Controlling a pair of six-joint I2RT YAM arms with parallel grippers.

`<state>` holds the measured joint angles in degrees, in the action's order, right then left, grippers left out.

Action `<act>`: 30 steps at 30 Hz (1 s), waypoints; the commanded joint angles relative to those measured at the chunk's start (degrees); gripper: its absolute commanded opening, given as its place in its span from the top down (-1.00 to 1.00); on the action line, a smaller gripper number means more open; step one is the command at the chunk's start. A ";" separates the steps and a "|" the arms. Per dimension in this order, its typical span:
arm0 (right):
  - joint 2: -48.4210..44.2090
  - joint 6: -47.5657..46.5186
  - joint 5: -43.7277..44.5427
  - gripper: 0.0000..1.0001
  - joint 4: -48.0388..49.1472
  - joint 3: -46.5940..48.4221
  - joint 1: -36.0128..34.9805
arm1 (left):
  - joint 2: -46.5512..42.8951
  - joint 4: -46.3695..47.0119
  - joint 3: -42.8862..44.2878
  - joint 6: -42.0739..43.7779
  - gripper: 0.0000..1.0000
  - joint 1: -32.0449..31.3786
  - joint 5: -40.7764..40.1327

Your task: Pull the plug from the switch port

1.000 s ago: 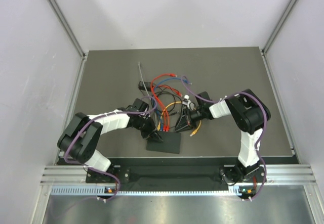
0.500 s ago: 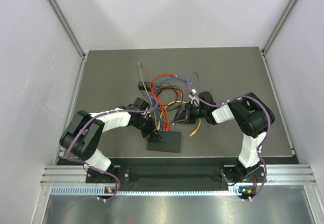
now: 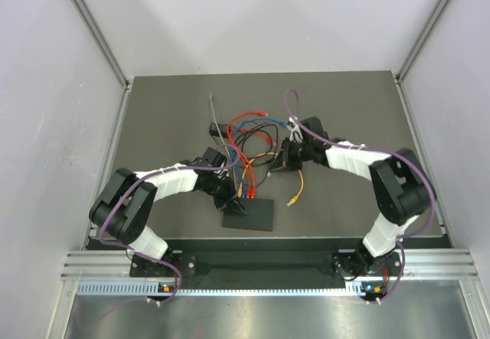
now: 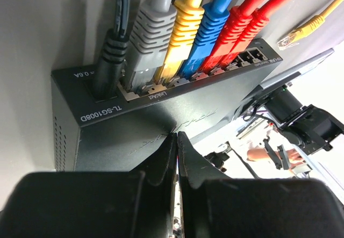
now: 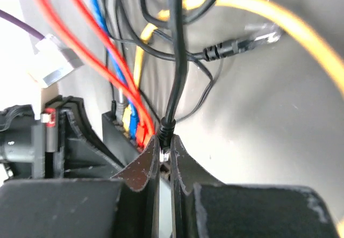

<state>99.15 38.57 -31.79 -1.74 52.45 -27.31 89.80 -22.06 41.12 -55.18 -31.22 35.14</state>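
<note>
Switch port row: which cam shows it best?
Left wrist. It looks close at the switch port edge, with gray, yellow, blue and two red plugs seated. Top external shows only a small dark slab; right wrist catches a sliver behind cables.

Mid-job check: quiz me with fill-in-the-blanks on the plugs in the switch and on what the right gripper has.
Between the gray plug and the blue plug in the switch sits a ____ plug.
The switch holds ____ red plugs side by side.
The right gripper is shut on a ____ cable.
Missing words: yellow; two; black.
</note>
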 commanded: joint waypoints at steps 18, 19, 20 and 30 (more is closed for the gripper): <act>-25.06 -7.84 5.52 1.00 -42.13 25.42 12.63 | -0.94 -10.27 8.79 7.71 0.80 -0.24 -10.26; -25.24 -6.33 5.60 1.00 -40.99 26.56 12.89 | -0.68 -10.80 9.41 9.11 0.79 -0.24 -10.44; -24.80 -5.01 6.56 1.00 -41.76 27.96 13.16 | -0.24 -11.24 9.85 9.91 0.78 -0.24 -10.44; -27.70 0.45 21.78 1.00 -37.64 42.11 22.03 | 0.11 -15.29 13.99 17.99 0.67 -1.03 -10.35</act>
<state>74.70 35.90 -14.48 -44.56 89.45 -8.51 91.22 -34.81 54.22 -40.80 -31.99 25.58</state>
